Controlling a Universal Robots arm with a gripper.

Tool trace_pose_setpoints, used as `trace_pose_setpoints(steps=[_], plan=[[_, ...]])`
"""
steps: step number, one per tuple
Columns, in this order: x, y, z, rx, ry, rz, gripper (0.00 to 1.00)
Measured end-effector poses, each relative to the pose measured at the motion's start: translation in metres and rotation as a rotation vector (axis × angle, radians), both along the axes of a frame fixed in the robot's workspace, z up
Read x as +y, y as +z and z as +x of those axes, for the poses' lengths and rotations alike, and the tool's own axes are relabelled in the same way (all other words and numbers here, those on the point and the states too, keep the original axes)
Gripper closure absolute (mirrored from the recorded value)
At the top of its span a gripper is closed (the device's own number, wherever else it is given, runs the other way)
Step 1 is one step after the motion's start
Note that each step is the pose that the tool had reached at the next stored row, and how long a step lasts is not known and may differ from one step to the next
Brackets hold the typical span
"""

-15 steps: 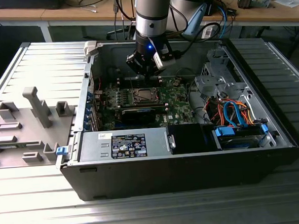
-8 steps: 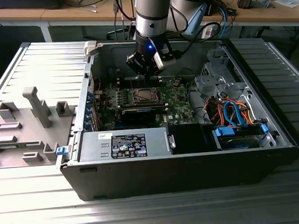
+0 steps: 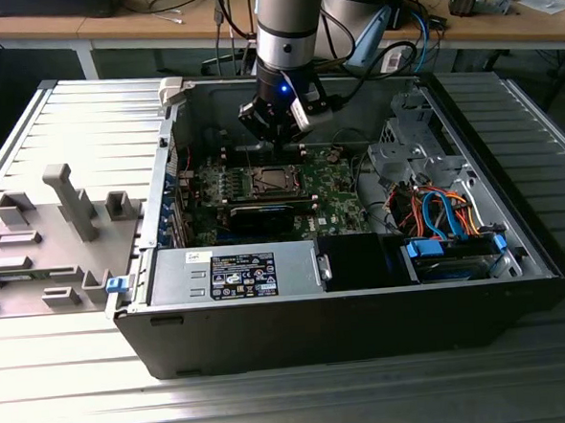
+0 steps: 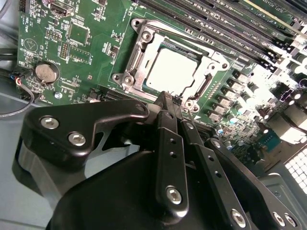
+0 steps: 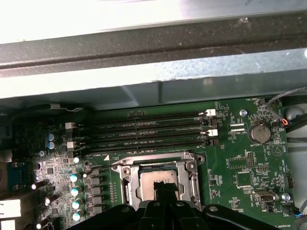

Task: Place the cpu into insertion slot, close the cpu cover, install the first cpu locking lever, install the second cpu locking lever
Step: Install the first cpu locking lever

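Hovering over the small silver-grey square cpu point(image 4: 171, 73) lying in its shiny-rimmed insertion slot point(image 4: 144, 40), under the thin metal cpu cover point(image 4: 134, 57), the black gripper point(image 4: 171, 97), fingers pressed together and holding nothing, should push gently and straight.

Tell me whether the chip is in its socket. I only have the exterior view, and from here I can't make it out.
Observer: Yes. In the second wrist view the chip lies flat in the socket, with its silvery top showing.
Operator: And the cover?
Observer: The metal cover frame looks folded down around the chip, which shows through the frame's window.
Operator: Where is the gripper relative to it?
Observer: The gripper is right at the socket's edge. Its fingertips are together and I see nothing between them.
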State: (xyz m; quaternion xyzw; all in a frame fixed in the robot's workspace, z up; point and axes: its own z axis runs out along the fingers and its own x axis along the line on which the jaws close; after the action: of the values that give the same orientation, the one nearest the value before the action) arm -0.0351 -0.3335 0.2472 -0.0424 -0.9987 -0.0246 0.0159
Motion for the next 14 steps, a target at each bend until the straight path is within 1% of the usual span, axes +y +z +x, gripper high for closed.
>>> trace_pose_setpoints(steps=[14], plan=[[0.0000, 0.0000, 0.0002, 0.0000, 0.013, 0.0000, 0.89]])
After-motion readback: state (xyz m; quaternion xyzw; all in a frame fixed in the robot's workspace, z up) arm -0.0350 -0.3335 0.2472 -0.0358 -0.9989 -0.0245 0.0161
